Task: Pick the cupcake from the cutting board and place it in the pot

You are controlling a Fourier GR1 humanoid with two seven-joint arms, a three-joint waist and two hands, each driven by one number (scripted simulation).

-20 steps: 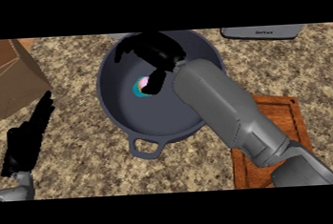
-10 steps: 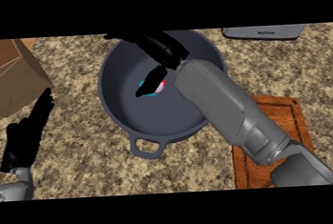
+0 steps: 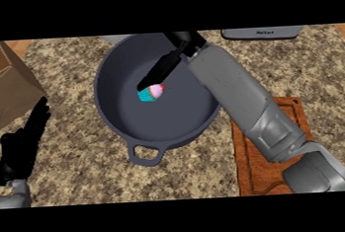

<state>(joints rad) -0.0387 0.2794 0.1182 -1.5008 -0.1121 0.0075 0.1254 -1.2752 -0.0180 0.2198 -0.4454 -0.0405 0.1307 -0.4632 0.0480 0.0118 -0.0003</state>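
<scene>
Head view: the right forearm hides much of the cutting board (image 3: 253, 156); the pot's (image 3: 111, 116) far rim is cut off at the top; the cupcake (image 3: 152, 93) sits inside the pot, bare floor around it; the right hand (image 3: 167, 65) is open, thumb reaching down to the cupcake, fingers out of view at the top; the left hand (image 3: 23, 141) rests open near the left edge.

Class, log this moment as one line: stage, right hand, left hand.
stage: cupcake lying inside pot | right hand: open, thumb above cupcake, fingers out of view | left hand: open, resting at view's left
</scene>
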